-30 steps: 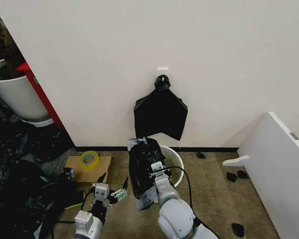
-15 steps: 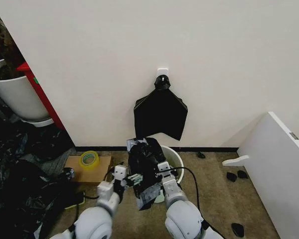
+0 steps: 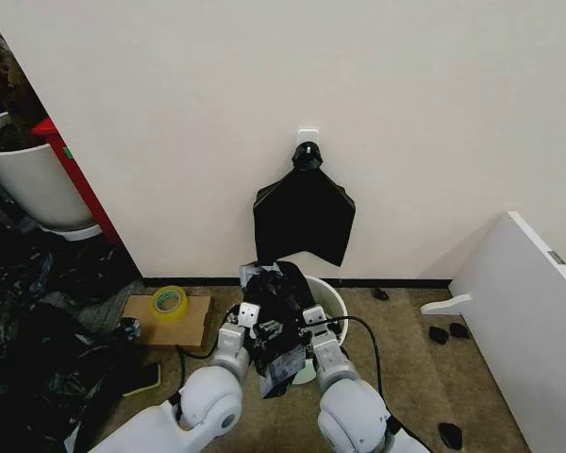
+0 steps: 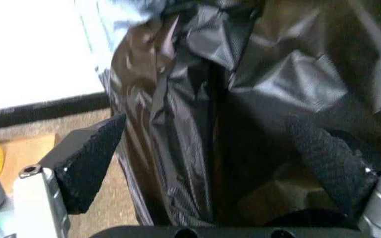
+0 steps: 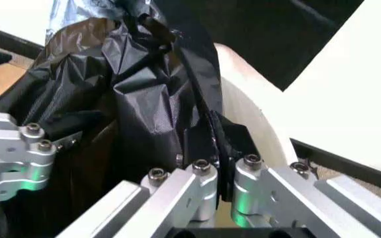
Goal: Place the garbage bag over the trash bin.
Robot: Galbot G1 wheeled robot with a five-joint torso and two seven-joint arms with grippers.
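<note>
1. The garbage bag point(image 3: 275, 326) hangs as a crumpled black bundle between the two grippers, low in the head view, its lower end draped in front of the trash bin point(image 3: 332, 304) and partly hiding the white rim.
2. The trash bin stands on the brown floor just before the wall; its inside looks pale, and I cannot tell whether any of the bag lies in it.
3. The left gripper point(image 4: 210, 163) is pressed up to the bag's left side with its dark padded fingers point(image 4: 88, 161) spread wide apart, folds of glossy plastic lying between them; nothing is pinched.
4. The right gripper point(image 5: 207, 144) is clamped tight on a fold of the bag, right beside the bin's white wall.
5. Both arms reach forward and inward from the robot's shoulders, wrists close together at the bag.
6. To the left, a roll of yellow tape point(image 3: 168, 302) sits on a flat cardboard sheet point(image 3: 193, 321).
7. Farther back, a flat black bundle point(image 3: 304, 215) hangs from a wall hook point(image 3: 307, 138) above the bin.
</note>
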